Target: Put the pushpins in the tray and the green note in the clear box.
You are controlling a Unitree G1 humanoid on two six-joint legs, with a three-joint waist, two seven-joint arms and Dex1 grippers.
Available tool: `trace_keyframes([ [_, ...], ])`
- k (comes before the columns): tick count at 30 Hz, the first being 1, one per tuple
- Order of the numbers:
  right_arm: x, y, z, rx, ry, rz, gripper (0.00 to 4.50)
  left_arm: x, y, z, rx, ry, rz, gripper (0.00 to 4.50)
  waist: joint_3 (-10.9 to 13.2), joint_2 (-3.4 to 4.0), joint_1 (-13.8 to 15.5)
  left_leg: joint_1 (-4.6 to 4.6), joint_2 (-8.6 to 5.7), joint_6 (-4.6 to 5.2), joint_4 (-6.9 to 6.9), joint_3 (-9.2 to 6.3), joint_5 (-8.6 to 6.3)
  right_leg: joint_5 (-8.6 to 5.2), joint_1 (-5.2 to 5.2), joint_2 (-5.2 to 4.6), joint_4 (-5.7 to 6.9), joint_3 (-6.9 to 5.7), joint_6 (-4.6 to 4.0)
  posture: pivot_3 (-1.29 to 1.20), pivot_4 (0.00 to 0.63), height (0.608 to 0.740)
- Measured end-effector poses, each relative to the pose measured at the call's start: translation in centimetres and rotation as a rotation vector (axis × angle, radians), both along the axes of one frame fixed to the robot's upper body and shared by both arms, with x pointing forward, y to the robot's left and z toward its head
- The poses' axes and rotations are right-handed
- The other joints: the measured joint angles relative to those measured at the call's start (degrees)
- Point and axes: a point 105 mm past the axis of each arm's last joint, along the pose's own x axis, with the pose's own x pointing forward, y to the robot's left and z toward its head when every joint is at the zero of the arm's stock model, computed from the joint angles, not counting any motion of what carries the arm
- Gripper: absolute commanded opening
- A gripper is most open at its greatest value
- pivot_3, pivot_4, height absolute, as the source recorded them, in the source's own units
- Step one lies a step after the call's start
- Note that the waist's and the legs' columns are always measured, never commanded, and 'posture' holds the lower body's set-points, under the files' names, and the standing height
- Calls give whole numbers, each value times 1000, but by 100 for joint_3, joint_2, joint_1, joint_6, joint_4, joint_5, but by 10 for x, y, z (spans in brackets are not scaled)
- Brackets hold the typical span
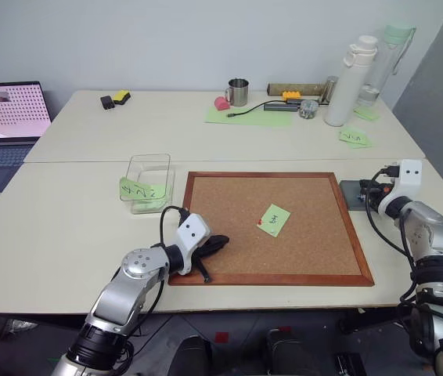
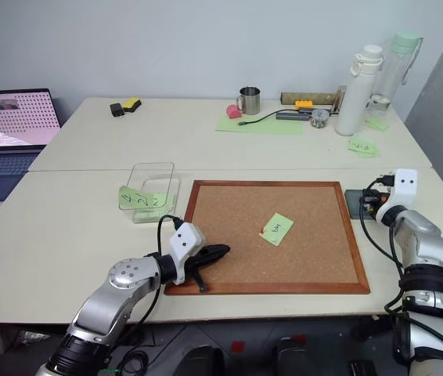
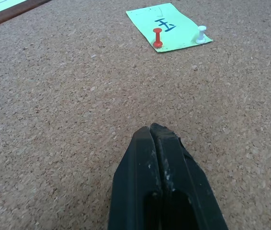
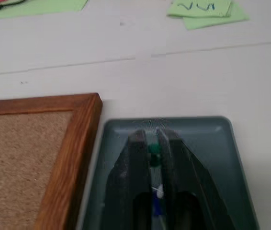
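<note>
The green note (image 1: 273, 219) lies on the corkboard (image 1: 307, 251), pinned by a red pushpin (image 3: 158, 37) and a white one (image 3: 201, 34). My left gripper (image 3: 153, 129) is shut and empty, low over the cork at the board's front left corner, well short of the note. My right gripper (image 4: 153, 136) hangs over the dark-grey tray (image 4: 212, 143), just right of the board. A green pushpin (image 4: 153, 152) sits between its narrowly parted fingers. The clear box (image 1: 148, 157) stands left of the board with a green label (image 1: 139, 190) on its side.
At the back of the far table stand a steel mug (image 1: 238, 92), a white bottle (image 1: 345, 82) and a clear bottle (image 1: 390, 59). A pale-green sheet (image 1: 249, 116) and loose green notes (image 1: 354, 139) lie there. A laptop (image 1: 6, 117) sits at the far left.
</note>
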Motion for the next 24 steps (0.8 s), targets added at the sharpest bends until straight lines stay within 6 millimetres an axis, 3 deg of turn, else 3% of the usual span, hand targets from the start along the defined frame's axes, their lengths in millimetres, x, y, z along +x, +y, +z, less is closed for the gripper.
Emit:
trace_keyframes([
  [4, 3, 0, -2, 3, -4, 9, 1714, -1, 1, 0, 5, -1, 3, 0, 0, 0, -37, 0, 0, 0, 0, -1, 0, 0, 0, 0, 0, 1, 0, 0, 150, 740],
  [20, 4, -1, -1, -28, -27, 26, 1714, -1, 4, 0, 8, -5, 13, 0, 0, 0, -99, 0, 0, 0, -1, -4, 0, 0, 0, 0, 1, 1, 0, 0, 150, 740],
  [24, 5, 0, 4, -133, -51, 59, 1714, -2, 4, 0, 8, -5, 13, 0, 0, 1, -102, 0, 1, 0, -1, -4, 0, 0, 0, -1, 1, 1, 0, 0, 150, 740],
])
